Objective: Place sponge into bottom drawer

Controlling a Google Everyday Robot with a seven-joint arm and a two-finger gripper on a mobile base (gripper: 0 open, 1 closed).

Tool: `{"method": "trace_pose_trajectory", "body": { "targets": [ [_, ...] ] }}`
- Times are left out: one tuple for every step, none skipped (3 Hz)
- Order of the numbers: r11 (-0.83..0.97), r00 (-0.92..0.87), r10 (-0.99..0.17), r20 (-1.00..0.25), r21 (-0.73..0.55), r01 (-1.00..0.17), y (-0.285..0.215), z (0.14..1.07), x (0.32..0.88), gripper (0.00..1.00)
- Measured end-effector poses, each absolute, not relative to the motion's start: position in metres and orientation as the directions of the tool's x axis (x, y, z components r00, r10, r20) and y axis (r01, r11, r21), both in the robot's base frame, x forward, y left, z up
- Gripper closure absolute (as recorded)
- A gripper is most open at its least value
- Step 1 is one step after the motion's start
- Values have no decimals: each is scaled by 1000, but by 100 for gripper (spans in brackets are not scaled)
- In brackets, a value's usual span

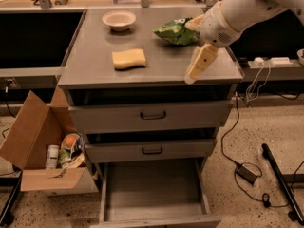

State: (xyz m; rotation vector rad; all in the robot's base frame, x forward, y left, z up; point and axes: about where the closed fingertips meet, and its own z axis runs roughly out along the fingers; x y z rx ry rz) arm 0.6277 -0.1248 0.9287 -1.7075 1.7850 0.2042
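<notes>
The yellow sponge point(128, 59) lies flat on the grey cabinet top point(90, 70), left of centre. The bottom drawer point(154, 190) is pulled out at the foot of the cabinet, and its plain grey inside holds nothing. My gripper point(200, 63) hangs from the white arm point(240, 8) over the right front part of the cabinet top. It is to the right of the sponge, well apart from it, and holds nothing that I can see.
A pale round bowl point(118, 20) and a green snack bag point(176, 31) sit at the back of the top. The two upper drawers point(152, 115) are nearly shut. An open cardboard box point(42, 151) of items stands at the left. Cables point(247, 172) lie on the floor at the right.
</notes>
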Motion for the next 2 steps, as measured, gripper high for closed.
{"method": "trace_pose_trajectory", "body": {
  "targets": [
    [141,67,-783,-619,-282,-949,-111,907,665,0],
    [165,38,-729,-684,-229,-959,-98,891,695,0]
  ]
}}
